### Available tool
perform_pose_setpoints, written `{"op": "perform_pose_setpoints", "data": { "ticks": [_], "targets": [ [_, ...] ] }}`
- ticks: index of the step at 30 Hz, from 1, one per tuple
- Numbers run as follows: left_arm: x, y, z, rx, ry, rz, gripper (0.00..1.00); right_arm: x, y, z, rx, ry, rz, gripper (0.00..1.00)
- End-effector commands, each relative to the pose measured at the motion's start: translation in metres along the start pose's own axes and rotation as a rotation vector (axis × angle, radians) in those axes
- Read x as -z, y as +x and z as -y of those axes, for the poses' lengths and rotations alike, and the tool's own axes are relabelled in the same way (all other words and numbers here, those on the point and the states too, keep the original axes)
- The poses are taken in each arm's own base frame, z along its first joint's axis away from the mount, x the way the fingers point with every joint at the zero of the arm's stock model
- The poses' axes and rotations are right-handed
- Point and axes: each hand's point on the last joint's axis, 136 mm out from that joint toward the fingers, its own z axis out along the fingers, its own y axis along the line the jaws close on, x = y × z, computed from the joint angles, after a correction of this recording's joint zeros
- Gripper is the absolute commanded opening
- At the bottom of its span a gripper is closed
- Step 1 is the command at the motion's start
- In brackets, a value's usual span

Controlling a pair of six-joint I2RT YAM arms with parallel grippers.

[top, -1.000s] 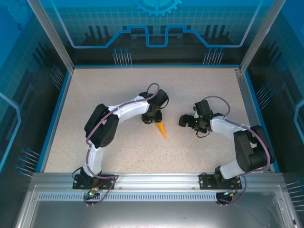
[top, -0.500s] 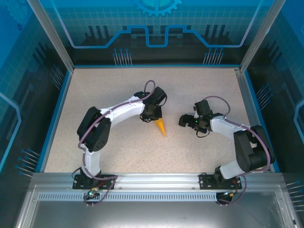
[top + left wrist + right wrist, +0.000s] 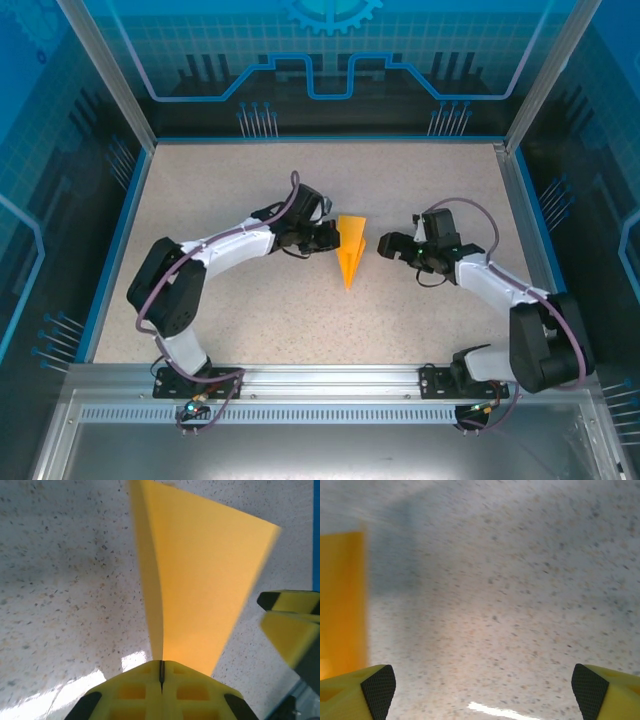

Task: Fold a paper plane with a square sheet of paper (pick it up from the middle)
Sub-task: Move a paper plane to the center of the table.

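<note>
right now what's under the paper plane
Speckled table shows around the paper plane, which the shut left pincer grips at one edge. The patch directly beneath is covered by the paper, so it cannot be seen.

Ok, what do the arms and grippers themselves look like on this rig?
Both the left arm and right arm have white links, chunky black joints and a purple cable looping alongside. The left gripper and right gripper have yellow plastic fingers with black textured pads.
</note>
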Motion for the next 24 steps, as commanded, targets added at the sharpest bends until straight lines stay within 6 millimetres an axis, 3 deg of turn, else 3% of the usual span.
{"op": "perform_pose_setpoints", "data": {
  "ticks": [1,9,15,24],
  "targets": [
    [-0.012,-0.003,0.022,0.008,0.185,-0.012,0.00,0.004,0.002,-0.020,-0.007,-0.106,-0.007,0.92],
    [-0.031,0.004,-0.010,0.091,0.155,-0.028,0.00,-0.009,0.020,-0.075,0.059,-0.201,-0.094,0.74],
    [-0.039,0.013,-0.031,0.124,0.114,-0.046,0.00,-0.034,0.030,-0.097,0.068,-0.232,-0.159,0.64],
    [-0.046,0.023,-0.053,0.136,0.049,-0.059,0.00,-0.067,0.041,-0.092,0.049,-0.178,-0.238,0.61]
  ]
}}
